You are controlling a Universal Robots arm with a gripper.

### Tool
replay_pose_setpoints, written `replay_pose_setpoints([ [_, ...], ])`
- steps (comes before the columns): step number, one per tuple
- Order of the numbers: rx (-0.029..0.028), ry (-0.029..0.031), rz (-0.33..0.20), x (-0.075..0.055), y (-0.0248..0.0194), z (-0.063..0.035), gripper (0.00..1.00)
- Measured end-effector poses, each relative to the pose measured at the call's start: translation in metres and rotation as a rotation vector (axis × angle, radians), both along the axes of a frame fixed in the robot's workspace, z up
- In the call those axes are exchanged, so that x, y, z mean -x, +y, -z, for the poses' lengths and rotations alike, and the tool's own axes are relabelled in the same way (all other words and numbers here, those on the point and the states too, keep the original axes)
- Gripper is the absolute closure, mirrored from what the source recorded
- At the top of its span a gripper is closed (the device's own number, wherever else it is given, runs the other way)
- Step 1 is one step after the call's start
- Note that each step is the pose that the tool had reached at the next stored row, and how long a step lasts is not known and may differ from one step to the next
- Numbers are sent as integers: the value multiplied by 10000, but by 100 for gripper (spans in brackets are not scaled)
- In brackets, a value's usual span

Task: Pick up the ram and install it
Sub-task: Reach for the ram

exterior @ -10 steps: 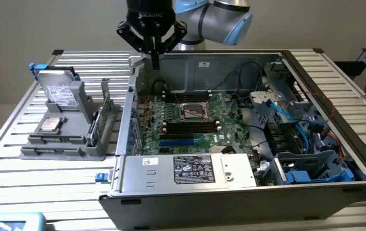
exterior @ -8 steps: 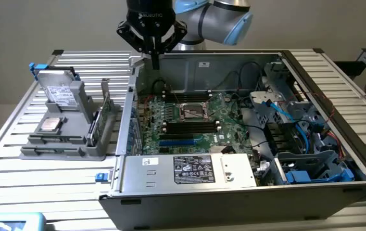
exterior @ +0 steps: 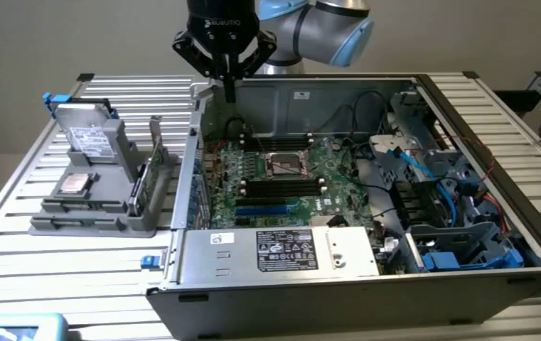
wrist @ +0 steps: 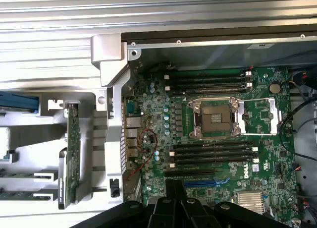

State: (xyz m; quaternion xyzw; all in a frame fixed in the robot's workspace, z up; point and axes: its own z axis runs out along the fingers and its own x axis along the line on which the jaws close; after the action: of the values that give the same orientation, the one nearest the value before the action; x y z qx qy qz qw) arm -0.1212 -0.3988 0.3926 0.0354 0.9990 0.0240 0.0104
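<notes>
Exterior view, pincer: the black two-fingered gripper [exterior: 229, 91] hangs on the grey and pale-blue arm over the back corner of the open case, its slim fingers pinched together to a narrow point with nothing between them.
Wrist view, pincer: the gripper [wrist: 175, 194] shows as dark angular links above the board.
Ram: a thin, narrow stick [exterior: 138, 188] [wrist: 61, 178] stands on edge in the holder, outside the case, well apart from the pincer, towards the exterior view's left of it and lower in that picture.
Holder: a matt grey moulded block [exterior: 90, 213] with slots and steps.
Expansion card: a taller green board [exterior: 156, 153] [wrist: 73, 134] stands on edge just beside the ram, on the side nearer the pincer.
Case: a dark sheet-metal box [exterior: 346, 302] lies open, below the pincer.
Motherboard: a green, densely studded board [exterior: 337, 160] [wrist: 158, 104] with a square metal-framed socket [exterior: 287, 165] [wrist: 215, 120] between rows of long black slots [exterior: 280, 188] [wrist: 213, 153].
Power supply: a dull silver box [exterior: 280, 249] with printed labels.
Table: ribbed aluminium slats [exterior: 62, 263].
</notes>
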Motion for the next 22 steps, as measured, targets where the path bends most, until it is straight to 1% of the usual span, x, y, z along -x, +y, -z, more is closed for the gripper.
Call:
replay_pose_setpoints([
  [2, -1, 0, 0, 0, 0, 1, 89],
  [4, 2, 2, 0, 1, -13, 3, 89],
  [7, 0, 0, 3, 23, -56, 6, 89],
  [9, -2, 0, 2, 67, -78, 7, 89],
  [12, -12, 0, 2, 173, -98, 6, 89],
  [15, -27, 0, 1, 312, -112, 6, 89],
  [22, -30, 3, 2, 629, -118, 7, 89],
])
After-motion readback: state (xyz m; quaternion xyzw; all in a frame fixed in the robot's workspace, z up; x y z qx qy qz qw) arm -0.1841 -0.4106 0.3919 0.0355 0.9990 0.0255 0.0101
